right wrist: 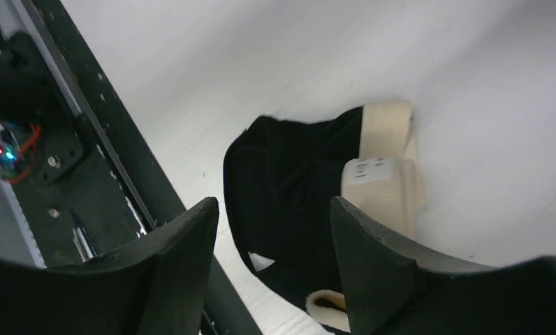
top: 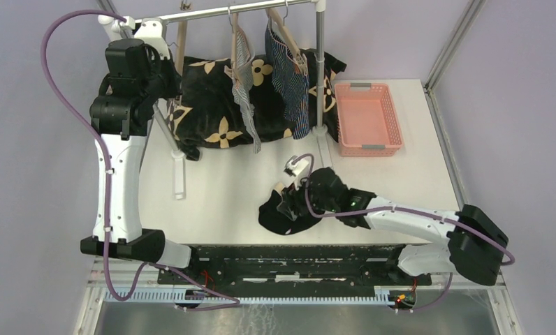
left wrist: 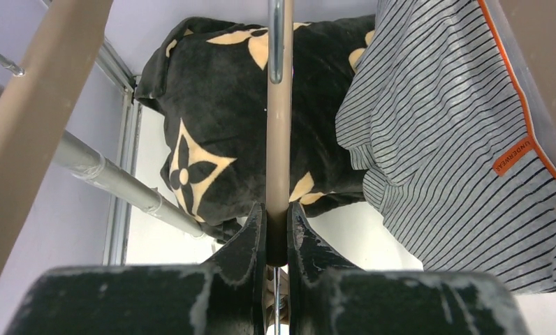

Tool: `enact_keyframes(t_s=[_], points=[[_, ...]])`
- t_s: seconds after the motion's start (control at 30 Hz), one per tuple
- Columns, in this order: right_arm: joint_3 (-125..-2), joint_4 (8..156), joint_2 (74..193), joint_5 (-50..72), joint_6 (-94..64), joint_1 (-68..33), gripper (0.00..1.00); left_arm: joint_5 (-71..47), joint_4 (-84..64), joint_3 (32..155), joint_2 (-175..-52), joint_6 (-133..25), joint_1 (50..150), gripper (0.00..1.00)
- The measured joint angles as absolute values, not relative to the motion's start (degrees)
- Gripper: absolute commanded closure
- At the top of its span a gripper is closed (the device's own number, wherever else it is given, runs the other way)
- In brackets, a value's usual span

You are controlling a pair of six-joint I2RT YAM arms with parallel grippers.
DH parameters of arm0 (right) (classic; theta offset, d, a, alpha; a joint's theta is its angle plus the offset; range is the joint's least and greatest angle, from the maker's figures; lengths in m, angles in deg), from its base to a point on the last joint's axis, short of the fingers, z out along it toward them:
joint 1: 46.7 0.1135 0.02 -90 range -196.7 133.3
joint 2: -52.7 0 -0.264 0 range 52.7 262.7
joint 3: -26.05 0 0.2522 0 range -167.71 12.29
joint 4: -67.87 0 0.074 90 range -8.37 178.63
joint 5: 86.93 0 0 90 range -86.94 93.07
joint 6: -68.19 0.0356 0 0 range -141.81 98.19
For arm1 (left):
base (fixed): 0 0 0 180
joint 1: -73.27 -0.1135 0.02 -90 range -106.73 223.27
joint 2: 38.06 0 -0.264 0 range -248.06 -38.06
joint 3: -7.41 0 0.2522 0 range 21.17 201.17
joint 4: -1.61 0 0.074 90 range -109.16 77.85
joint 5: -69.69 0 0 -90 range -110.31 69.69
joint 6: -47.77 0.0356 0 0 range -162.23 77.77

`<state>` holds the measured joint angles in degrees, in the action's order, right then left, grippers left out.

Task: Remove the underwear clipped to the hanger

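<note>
Well, the left hand [left wrist: 278, 218] is gripping a tan wooden hanger [left wrist: 279, 139] up at the rail [top: 205, 14] — its fingers are pressing tight on the bar from both sides. Just beside that hanger the grey-white striped briefs [left wrist: 457, 139] are hanging, and further right along the rail the navy striped briefs [top: 290, 80] are hanging too, each on its own hanger. Behind them the big black cloth with tan flowers [top: 212, 105] is draping down onto the desk [top: 219, 188]. Lower down, the right hand [right wrist: 274, 209] is hovering with its fingers spread apart, holding nothing, right over the black briefs [right wrist: 289, 167]. These are lying crumpled on the desk near the front edge — a cream band is showing along one side. A pink basket [top: 367, 118] is sitting at the far right of the desk, well apart from the black briefs.
</note>
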<state>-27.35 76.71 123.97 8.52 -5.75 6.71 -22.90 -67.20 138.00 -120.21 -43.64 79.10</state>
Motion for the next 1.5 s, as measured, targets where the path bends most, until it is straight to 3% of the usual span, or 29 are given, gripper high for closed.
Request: enact_keyframes(t_s=[0.1,0.37,0.43,0.53,0.6,0.63,1.0,1.5], points=[[-27.6,78.0,127.9,5.5,-6.3,11.1,0.23,-22.5,-67.0,138.1,-120.3,-43.3,78.7,0.97],[-29.9,80.5,135.7,0.1,-5.8,11.6,0.25,-21.4,-66.4,138.1,-120.3,-42.5,76.9,0.97],[-31.5,81.0,138.1,-0.6,-5.6,11.6,0.39,-21.2,-65.7,137.7,-120.3,-42.6,76.4,0.97],[-33.6,81.8,141.4,-0.9,-5.8,11.6,0.70,-20.7,-63.7,136.0,-120.2,-42.6,75.8,0.97],[-35.1,82.5,143.7,-0.8,-5.9,11.6,0.97,-20.1,-62.3,134.3,-120.1,-42.6,75.5,0.97],[-35.7,82.8,144.7,-0.7,-6.1,11.6,0.99,-20.0,-61.8,133.6,-120.1,-42.6,75.4,0.97],[-37.5,84.1,148.1,-0.7,-5.8,11.6,0.99,-19.7,-56.1,124.4,-115.7,-42.6,75.2,0.97],[-37.5,84.1,148.1,-0.7,-5.8,11.6,0.99,-19.7,-51.7,122.3,-109.6,-42.7,75.1,0.97]])
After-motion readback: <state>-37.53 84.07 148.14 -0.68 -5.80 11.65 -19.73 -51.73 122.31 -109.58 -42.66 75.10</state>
